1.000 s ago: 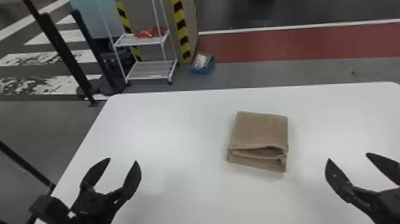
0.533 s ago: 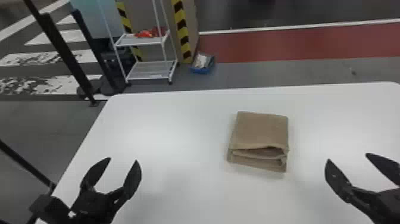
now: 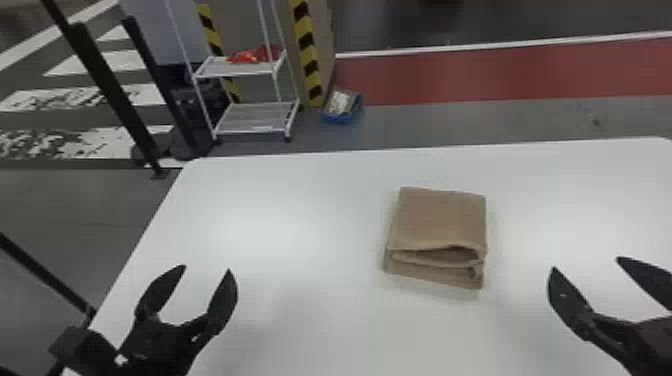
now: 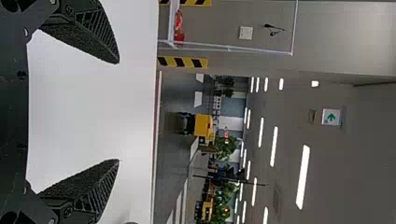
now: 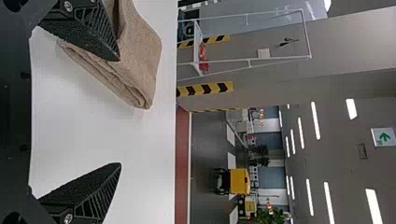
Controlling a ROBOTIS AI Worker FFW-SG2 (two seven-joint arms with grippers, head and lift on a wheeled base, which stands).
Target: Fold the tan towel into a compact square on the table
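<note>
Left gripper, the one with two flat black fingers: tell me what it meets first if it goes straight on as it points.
For the left gripper, the way looks free over the smooth white table to its far edge; the folded tan towel lies off to the right. Height is unclear, though.

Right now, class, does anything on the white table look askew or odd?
Slightly: on the white table, the folded tan cloth towel gapes at its edge nearest the robot, where lower layers jut past the top fold, spoiling the square.
</note>
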